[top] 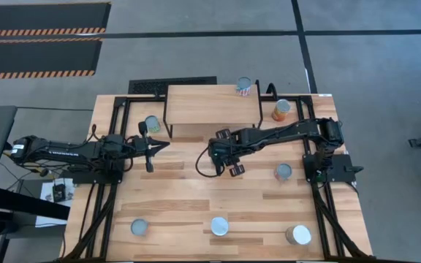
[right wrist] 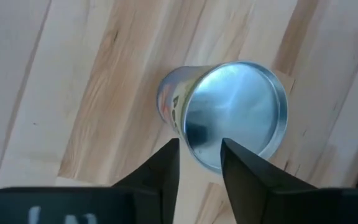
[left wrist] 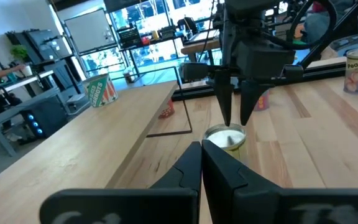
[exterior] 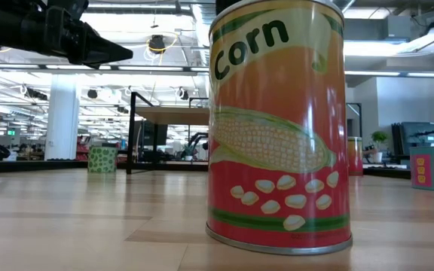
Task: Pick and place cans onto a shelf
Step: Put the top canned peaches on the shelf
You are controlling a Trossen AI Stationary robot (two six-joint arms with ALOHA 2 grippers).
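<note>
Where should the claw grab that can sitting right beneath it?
On the round side wall, coming straight down from above. The can stands upright with a flat silver top that offers nothing to pinch, so the right claw hovering over it should probably spread wider than the lid and close on opposite sides.

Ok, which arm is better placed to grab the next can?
Right. The right pincer hangs open directly above a can; the left pincer is shut, with no can beneath it.
</note>
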